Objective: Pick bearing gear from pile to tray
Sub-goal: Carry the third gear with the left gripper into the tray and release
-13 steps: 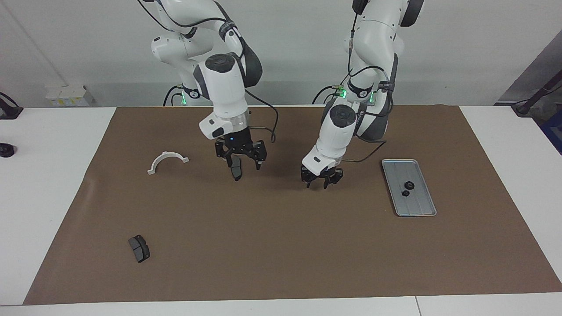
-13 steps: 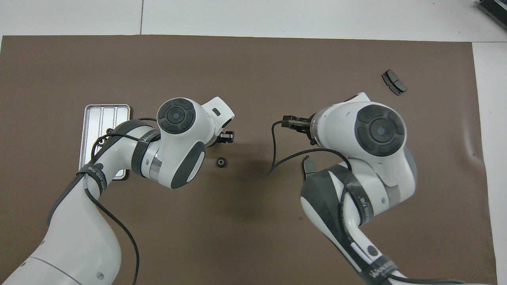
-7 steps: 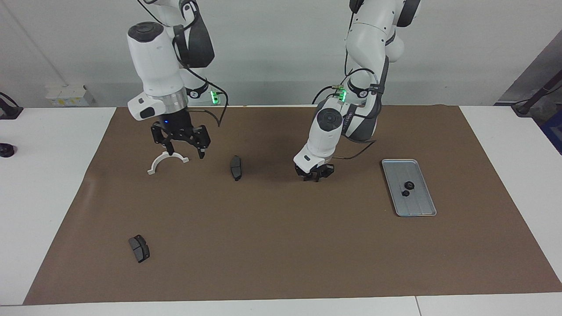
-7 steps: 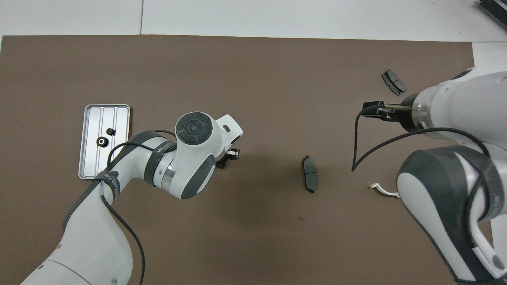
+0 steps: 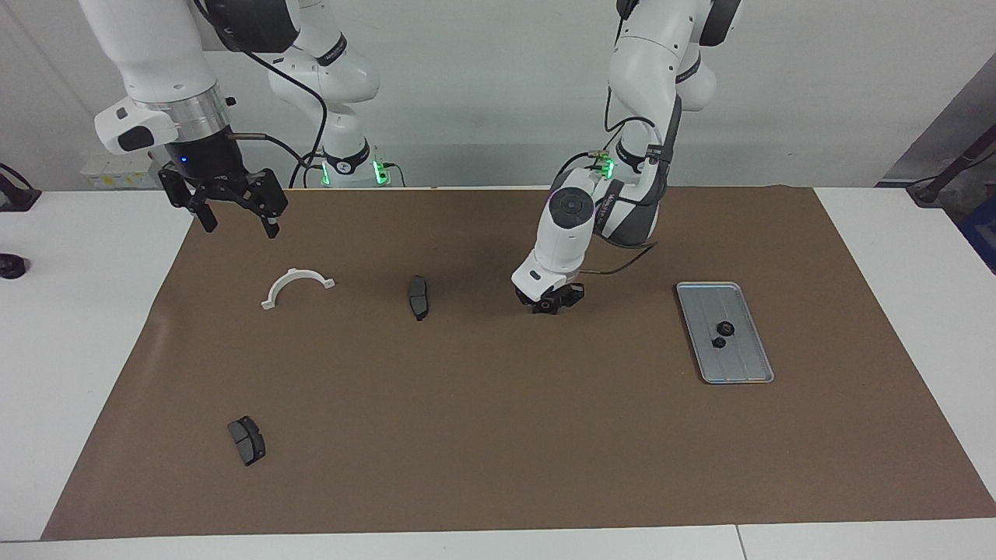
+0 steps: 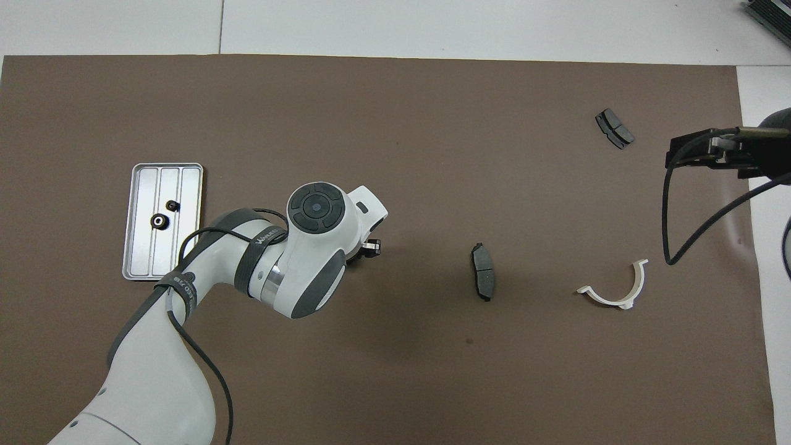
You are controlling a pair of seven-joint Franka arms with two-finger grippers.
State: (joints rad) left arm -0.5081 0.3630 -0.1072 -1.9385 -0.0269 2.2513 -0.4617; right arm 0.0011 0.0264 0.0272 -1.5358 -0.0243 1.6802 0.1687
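The tray (image 5: 724, 332) lay flat on the brown mat (image 5: 498, 435), toward the left arm's end of the table. It was a silver tray with a low rim. Two small black gears (image 5: 723, 333) sat in it, close together, one a bit bigger than the other. In the overhead view they showed in the tray's middle part (image 6: 164, 214).

The left arm bent down low over the middle of the mat. Its wrist pointed down, and the left gripper (image 5: 549, 305) was right at the mat. Its fingers were drawn in close around something small and dark, but the fingertips were too tiny to tell whether they pinched it. In the overhead view the arm's own wrist hid almost all of the gripper, and only a bit of one finger (image 6: 371, 247) stuck out.

The right arm was lifted high over the mat's edge at its own end of the table. The right gripper (image 5: 235, 218) hung in the air with its fingers spread wide and nothing in them.

The other parts lay on the mat. A white half-ring bracket (image 5: 296, 286) lay near the right gripper's spot, lower down. One dark brake pad (image 5: 418, 297) lay between the bracket and the left gripper. A second brake pad (image 5: 247, 440) lay farther from the robots, well apart from the rest.
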